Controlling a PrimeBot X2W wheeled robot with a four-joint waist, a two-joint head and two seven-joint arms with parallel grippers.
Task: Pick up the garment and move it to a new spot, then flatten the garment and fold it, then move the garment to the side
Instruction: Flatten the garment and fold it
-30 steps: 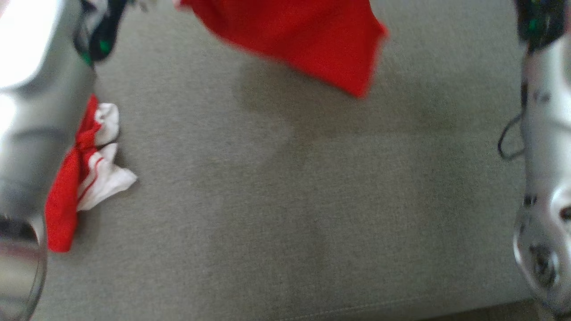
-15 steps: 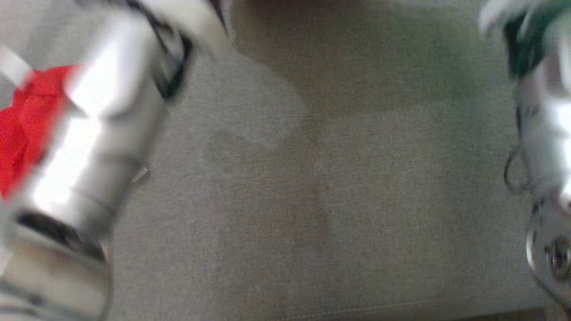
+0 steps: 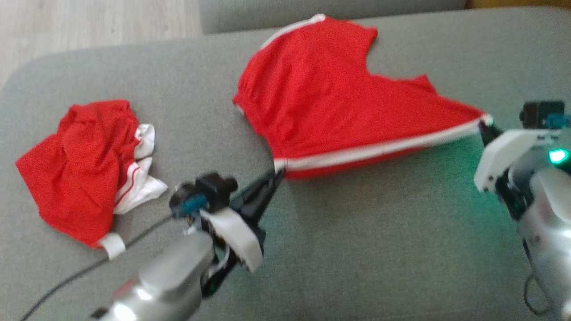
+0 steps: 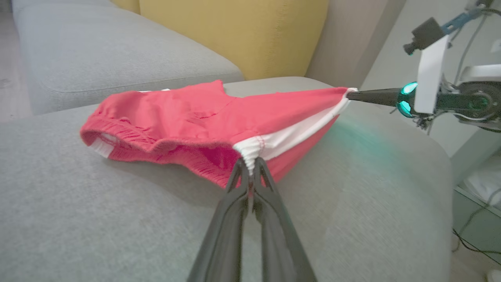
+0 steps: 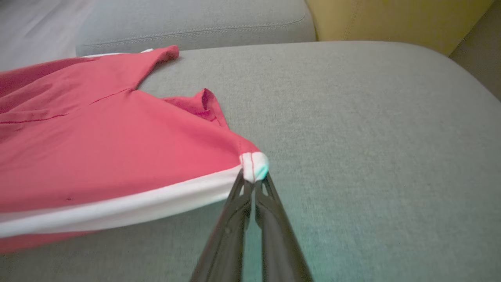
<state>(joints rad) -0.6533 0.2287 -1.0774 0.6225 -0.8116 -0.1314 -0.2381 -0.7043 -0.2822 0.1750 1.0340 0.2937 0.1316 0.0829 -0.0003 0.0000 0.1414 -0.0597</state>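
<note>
Red shorts (image 3: 330,107) with a white side stripe lie spread across the far middle of the grey sofa (image 3: 357,249), stretched between both grippers. The left gripper (image 3: 277,171) is pinched tight on the gathered waistband end of the stripe, at the cloth's near left corner. The right gripper (image 3: 484,125) is clamped on the white hem corner at the stripe's other end, to the right. The stripe runs taut and straight between the two tips, and that near edge looks raised a little off the seat, while the far part of the cloth rests on it. The ruched elastic waistband faces left, and a V notch separates the two legs on the far right side. A second garment (image 3: 84,169), red and white, sits crumpled on the sofa's left side, well apart from the shorts. A yellow cushion (image 4: 235,35) stands behind the seat.
</note>
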